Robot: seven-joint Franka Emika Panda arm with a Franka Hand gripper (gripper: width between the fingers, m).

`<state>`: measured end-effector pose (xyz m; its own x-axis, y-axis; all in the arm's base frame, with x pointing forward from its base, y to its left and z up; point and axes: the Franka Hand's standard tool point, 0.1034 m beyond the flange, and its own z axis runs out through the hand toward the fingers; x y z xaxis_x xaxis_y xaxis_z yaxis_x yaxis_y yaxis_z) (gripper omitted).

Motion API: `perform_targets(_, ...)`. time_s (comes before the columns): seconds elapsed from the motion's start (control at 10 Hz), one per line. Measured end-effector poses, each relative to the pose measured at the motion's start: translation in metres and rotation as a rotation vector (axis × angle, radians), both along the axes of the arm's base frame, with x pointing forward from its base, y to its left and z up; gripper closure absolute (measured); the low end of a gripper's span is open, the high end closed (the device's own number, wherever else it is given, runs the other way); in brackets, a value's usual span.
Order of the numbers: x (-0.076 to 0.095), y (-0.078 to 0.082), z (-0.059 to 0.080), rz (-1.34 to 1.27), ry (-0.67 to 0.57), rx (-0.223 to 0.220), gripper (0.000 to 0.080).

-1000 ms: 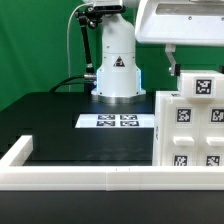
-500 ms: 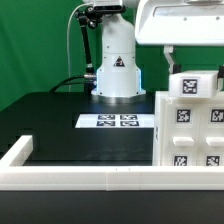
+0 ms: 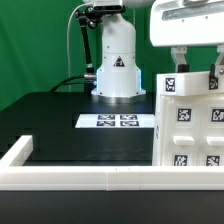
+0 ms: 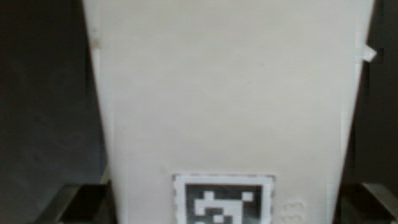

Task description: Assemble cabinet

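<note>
The cabinet (image 3: 190, 135), a white boxy body with a grid of black-and-white tags on its face, stands at the exterior view's right. My gripper (image 3: 197, 68) hangs over its top, fingers (image 3: 178, 58) on both sides of a white tagged part (image 3: 190, 86) that sits at the cabinet's upper edge. I cannot tell whether the part rests on the body. In the wrist view the same white part (image 4: 222, 90) fills the picture, its tag (image 4: 226, 200) between the dark fingers (image 4: 80, 203) of my gripper (image 4: 226, 208), shut on it.
The marker board (image 3: 118, 121) lies flat on the black table in front of the arm's white base (image 3: 117, 62). A low white rim (image 3: 80, 178) runs along the table's front and the exterior view's left side. A green wall stands behind.
My gripper has stayed in place over the cabinet's top. The white part in it has turned, its tag now at the left of its face.
</note>
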<state>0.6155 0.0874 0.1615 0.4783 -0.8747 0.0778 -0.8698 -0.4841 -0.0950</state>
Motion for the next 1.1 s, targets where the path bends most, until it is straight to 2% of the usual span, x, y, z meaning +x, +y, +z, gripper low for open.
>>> perform_targets(0.5, -0.0003, -0.0005, -0.0001, -0.283, 0.004, 0.067, 0.024)
perform_targets(0.9, -0.0014, 0.0032, 0.0004, -0.67, 0.016, 0.144, 0.024)
perform_targets(1.1, -0.001, 0.0054, 0.0007, -0.776, 0.022, 0.173, 0.024)
